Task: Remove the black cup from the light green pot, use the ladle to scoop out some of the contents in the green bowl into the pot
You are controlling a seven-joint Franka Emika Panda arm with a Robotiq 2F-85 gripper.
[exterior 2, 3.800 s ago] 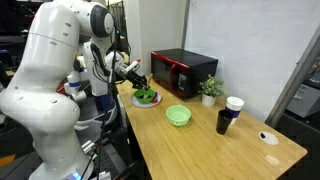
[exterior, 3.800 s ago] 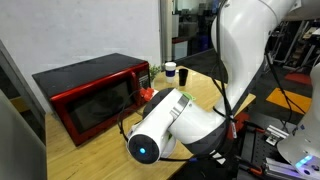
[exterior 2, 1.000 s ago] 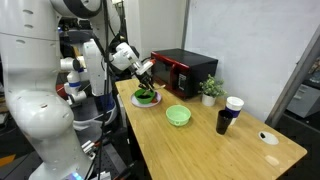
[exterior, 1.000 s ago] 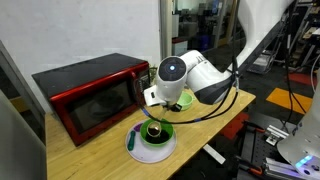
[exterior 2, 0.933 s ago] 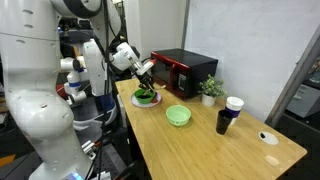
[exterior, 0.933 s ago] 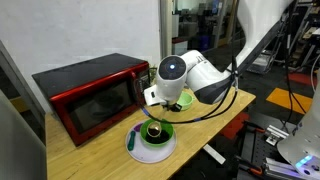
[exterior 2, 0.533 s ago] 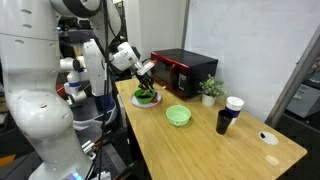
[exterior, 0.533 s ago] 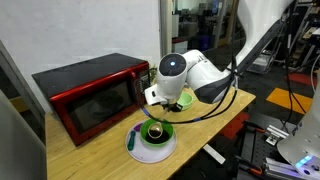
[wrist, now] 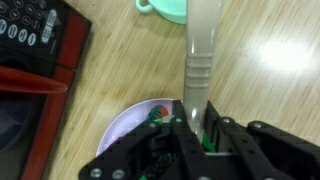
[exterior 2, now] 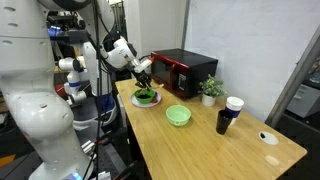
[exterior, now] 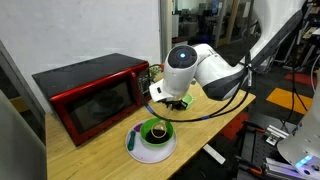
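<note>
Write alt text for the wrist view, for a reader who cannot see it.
The gripper, at the bottom, is closed on the ladle, whose grey handle runs up the frame over a wooden table. Beneath it show a pale plate and slivers of the green bowl; the light green pot is at the top edge, a red microwave at left.

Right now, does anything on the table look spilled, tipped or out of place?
Nothing stands out. The green bowl sits on its white plate, the light green pot and black cup stand upright, and no spill shows on the table. The gripper is closed on the ladle.
</note>
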